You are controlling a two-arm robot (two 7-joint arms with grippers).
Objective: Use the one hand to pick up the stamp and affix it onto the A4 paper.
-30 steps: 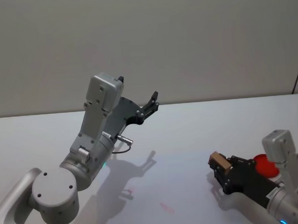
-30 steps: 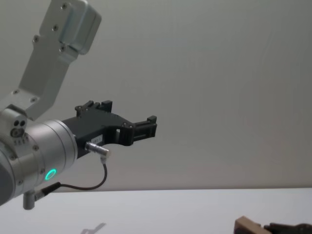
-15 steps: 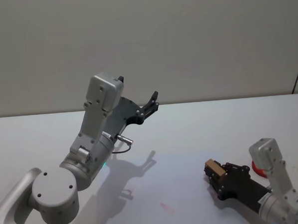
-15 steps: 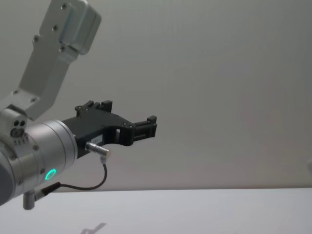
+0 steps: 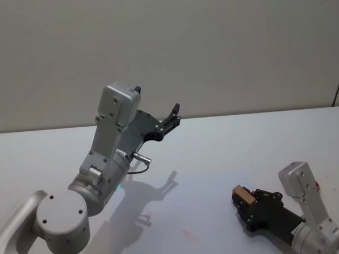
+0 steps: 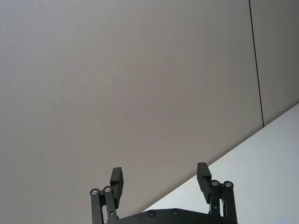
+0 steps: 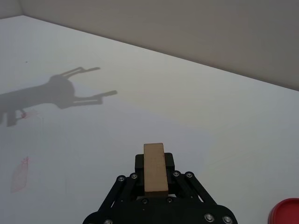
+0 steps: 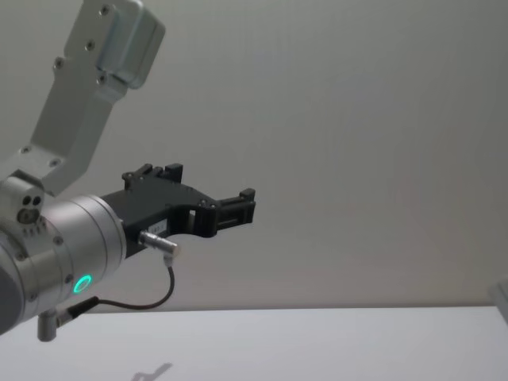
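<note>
- While the right gripper (image 5: 243, 199) clenches it, the stamp (image 5: 241, 194) shows as a plain, light-brown wooden block, oblong and smooth, held at the black fingertips.
- It sits low at the near right of the white table (image 5: 216, 147). Whether it touches the table cannot be told.
- Its underside is hidden.
- A red round thing (image 7: 286, 213) is cut off at the edge of the right wrist view.
- Faint red marks (image 7: 19, 175) on the table are too smudged to read.
- The left gripper (image 6: 160, 176) hangs raised on the left, fingers spread apart, grasping nothing.
</note>
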